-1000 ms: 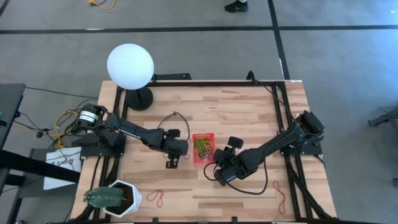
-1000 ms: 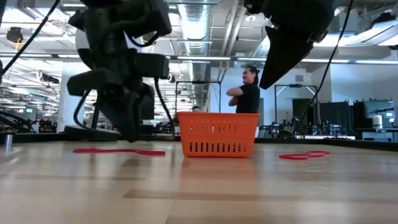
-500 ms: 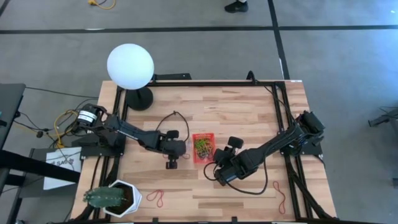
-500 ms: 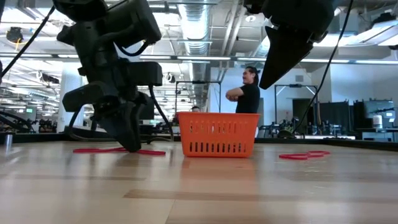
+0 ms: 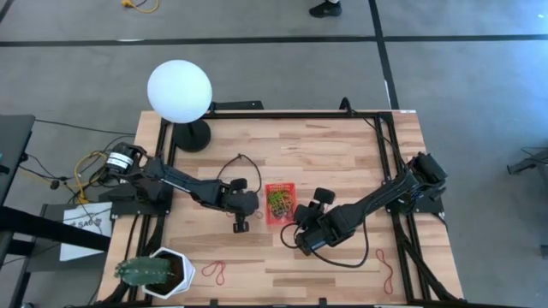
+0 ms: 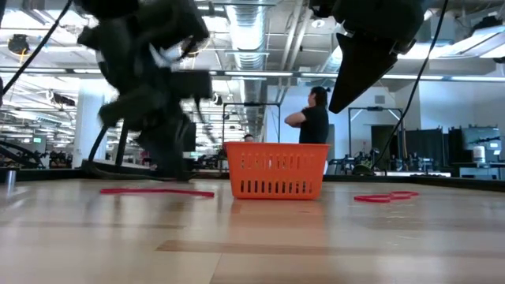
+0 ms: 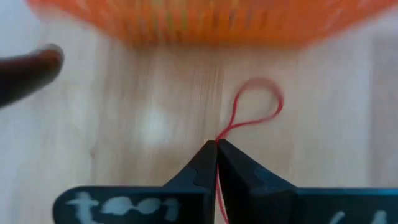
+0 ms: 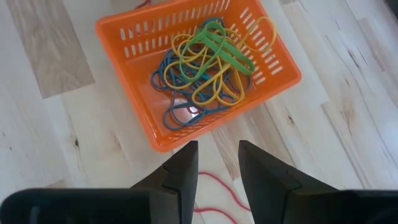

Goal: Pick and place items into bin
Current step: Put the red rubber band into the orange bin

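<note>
The bin, a small orange-red mesh basket [image 5: 278,204], stands at mid-table and holds several yellow, green and blue bands [image 8: 205,59]. My left gripper [image 5: 241,224] is just left of it, down at the tabletop and shut on a red rubber band [image 7: 258,106]. In the low view that band [image 6: 158,191] lies flat on the wood. My right gripper [image 8: 217,162] hangs open above the table on the near right side of the bin [image 8: 155,134]. A red band [image 8: 217,186] lies beneath it. My left gripper pinches the red band between its two fingertips at a narrow waist [image 7: 219,138] of the band. The fingers slant down from above and from the table's left. One loop [image 7: 273,102] lies beyond the tips toward the bin; a strand runs back between the fingers. The band stays on the table.
A white pot with a cactus [image 5: 158,272] stands at the near left corner, a white globe lamp [image 5: 179,91] at the far left. A black cable [image 5: 240,162] lies behind my left arm. Loose red bands lie near the front edge [image 5: 214,272] and at right [image 5: 383,257].
My left gripper has shut its fingers on the red band at the tabletop, and its wrist has tipped a little. The band has stayed flat on the wood.
</note>
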Motion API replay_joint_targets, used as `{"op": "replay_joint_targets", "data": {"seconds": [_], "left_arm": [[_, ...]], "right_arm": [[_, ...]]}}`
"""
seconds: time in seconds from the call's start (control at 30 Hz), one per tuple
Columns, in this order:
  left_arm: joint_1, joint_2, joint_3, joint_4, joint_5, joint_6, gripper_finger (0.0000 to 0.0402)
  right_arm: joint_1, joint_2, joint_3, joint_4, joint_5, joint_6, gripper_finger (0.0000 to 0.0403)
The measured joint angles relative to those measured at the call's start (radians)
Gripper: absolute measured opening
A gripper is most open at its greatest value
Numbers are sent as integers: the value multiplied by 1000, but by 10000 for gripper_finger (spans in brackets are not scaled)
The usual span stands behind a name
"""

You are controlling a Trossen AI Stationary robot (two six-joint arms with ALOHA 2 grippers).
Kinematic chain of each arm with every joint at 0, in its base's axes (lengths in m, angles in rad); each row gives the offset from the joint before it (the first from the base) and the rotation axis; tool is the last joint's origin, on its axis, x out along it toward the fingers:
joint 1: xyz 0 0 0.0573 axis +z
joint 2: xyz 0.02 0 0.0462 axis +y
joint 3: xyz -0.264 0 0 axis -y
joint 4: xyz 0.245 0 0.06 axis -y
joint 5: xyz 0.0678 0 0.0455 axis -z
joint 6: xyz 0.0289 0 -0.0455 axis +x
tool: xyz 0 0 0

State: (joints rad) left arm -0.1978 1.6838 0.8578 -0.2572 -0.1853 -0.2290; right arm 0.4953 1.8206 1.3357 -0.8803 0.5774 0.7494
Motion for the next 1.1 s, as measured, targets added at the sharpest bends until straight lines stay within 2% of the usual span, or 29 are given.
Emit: {"op": "replay_joint_targets", "data": {"seconds": [0.27, 0.43, 0.53, 0.67, 0.9, 1.1], "left_arm": [[-75, -95, 142, -43, -101, 42, 0], [-123, -112, 183, 76, -124, 140, 0], [-128, -83, 184, 190, -75, 196, 0], [-124, -10, 184, 314, -65, 241, 0], [-101, 98, 184, 361, -65, 238, 0], [-85, 104, 184, 365, -64, 225, 0]], "right_arm": [[0, 0, 0, 3, 0, 2, 111], [0, 0, 0, 3, 0, 2, 111], [0, 0, 0, 4, 0, 2, 111], [0, 0, 0, 6, 0, 2, 111], [2, 0, 0, -1, 0, 2, 111], [2, 0, 0, -1, 0, 2, 111]]}}
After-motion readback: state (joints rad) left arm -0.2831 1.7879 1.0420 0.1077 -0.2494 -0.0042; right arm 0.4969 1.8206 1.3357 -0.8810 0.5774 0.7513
